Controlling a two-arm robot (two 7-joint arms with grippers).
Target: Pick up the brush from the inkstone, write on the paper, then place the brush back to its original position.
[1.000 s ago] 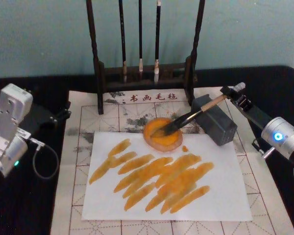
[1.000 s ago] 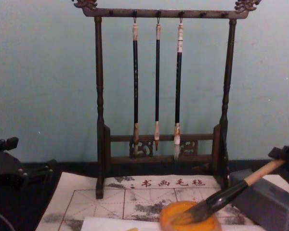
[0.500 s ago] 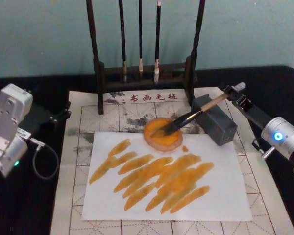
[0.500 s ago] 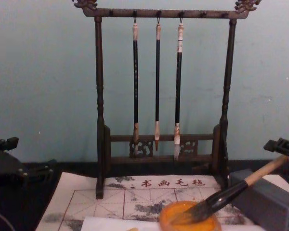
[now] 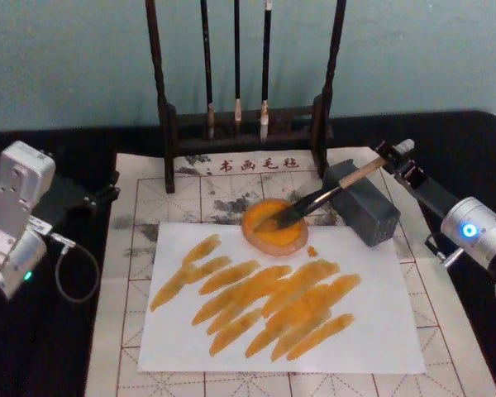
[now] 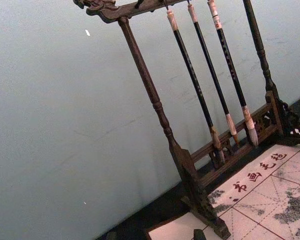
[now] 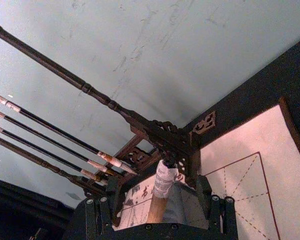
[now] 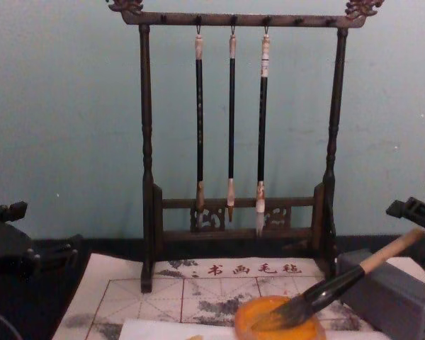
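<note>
Black table (image 5: 41,356) carrying beige grid mat (image 5: 124,331) and dark brush rack (image 5: 161,124). On the mat, the paper (image 5: 380,331), covered in orange strokes: writing step judged done. Beside its far edge, grey block (image 5: 372,211) and orange-filled inkstone (image 5: 273,236). The brush (image 5: 322,197) lying with tuft in the inkstone, handle propped on the block. Right end effector (image 5: 388,155) just behind the white end cap, jaws apart on either side of the handle, not gripping. Left end effector (image 5: 99,197) parked at the mat's left edge, open. Step in hand: release after replacing. Next move: straight withdrawal without nudging the handle.
</note>
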